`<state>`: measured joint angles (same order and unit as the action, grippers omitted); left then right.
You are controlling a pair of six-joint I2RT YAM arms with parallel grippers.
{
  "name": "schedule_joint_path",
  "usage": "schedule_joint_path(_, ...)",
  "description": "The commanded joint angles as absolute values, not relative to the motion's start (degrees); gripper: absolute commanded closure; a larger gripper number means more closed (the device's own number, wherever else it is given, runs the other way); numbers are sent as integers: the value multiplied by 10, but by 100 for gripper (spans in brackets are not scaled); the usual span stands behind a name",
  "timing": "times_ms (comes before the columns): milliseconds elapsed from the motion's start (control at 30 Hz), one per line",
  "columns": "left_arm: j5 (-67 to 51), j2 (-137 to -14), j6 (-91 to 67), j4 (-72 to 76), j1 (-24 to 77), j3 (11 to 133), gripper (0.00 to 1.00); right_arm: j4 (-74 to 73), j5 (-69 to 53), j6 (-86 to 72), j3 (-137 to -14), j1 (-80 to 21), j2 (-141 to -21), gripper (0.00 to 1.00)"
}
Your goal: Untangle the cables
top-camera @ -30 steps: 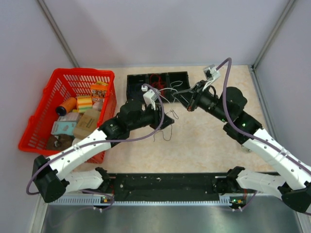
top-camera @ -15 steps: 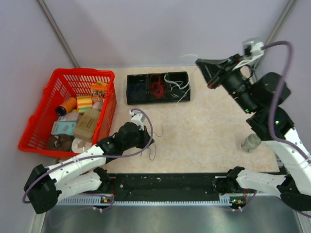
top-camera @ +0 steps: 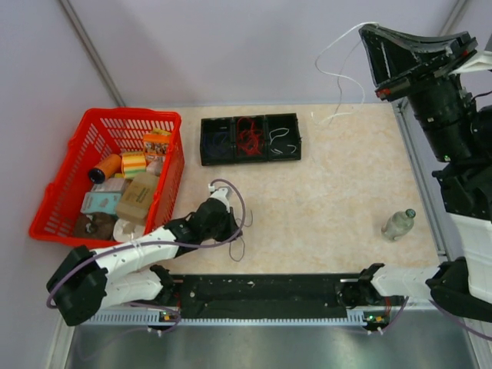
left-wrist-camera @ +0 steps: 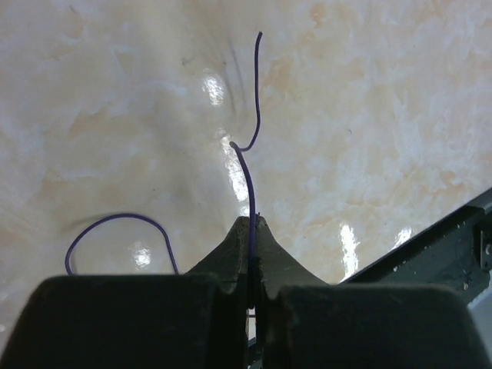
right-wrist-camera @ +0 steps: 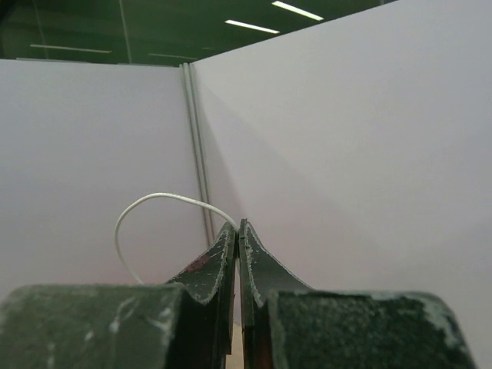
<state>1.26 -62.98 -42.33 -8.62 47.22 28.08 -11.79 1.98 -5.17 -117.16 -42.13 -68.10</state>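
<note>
My left gripper sits low near the table's front edge, shut on a thin dark blue cable. That cable runs out from the closed fingertips across the tabletop, and its loose end lies beside the gripper. My right gripper is raised high at the back right, shut on a white cable. The white cable arcs out to the left and hangs down toward the table. In the right wrist view it loops away from the closed tips. More red, white and dark cables lie in a black tray.
A red basket full of small packages stands at the left. A small clear bottle stands at the right, near the right arm. The black rail holding the arm bases runs along the front edge. Grey walls close in the back and sides.
The left gripper closed on the dark cable and drew back from the tray to the front edge. The right arm swung up and to the right, lifting the white cable off the tray.
</note>
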Motion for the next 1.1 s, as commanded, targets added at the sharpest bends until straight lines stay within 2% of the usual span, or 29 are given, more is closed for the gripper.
schedule_joint_path(0,-40,-609,-420,-18,470,263,99,-131,27,-16,-1200,-419,-716,100)
schedule_joint_path(33,-46,-602,-415,-19,470,264,90,-134,26,-23,-1194,-419,-714,100)
schedule_joint_path(100,-67,-578,-403,-10,471,264,57,-130,12,-38,-1169,-419,-697,100)
schedule_joint_path(133,-82,-556,-389,-5,471,261,44,-127,8,-45,-1151,-419,-685,100)
schedule_joint_path(167,-101,-536,-372,23,471,262,18,-122,4,-54,-1134,-420,-672,100)
schedule_joint_path(200,-114,-509,-356,29,472,272,6,-120,4,-61,-1116,-419,-662,100)
schedule_joint_path(233,-118,-494,-338,25,471,286,2,-118,3,-69,-1103,-419,-650,100)
schedule_joint_path(400,-84,-502,-270,45,472,367,1,-102,-32,-108,-1052,-419,-612,100)
schedule_joint_path(600,-122,-621,-248,68,471,481,2,-100,-63,-144,-1059,-420,-612,100)
schedule_joint_path(767,-47,-724,-223,74,472,552,2,-88,-101,-177,-1057,-420,-615,100)
schedule_joint_path(933,18,-804,-187,41,469,597,15,-87,-108,-180,-1062,-419,-616,100)
schedule_joint_path(1067,17,-807,-222,5,469,573,33,-91,-84,-154,-1037,-419,-607,100)
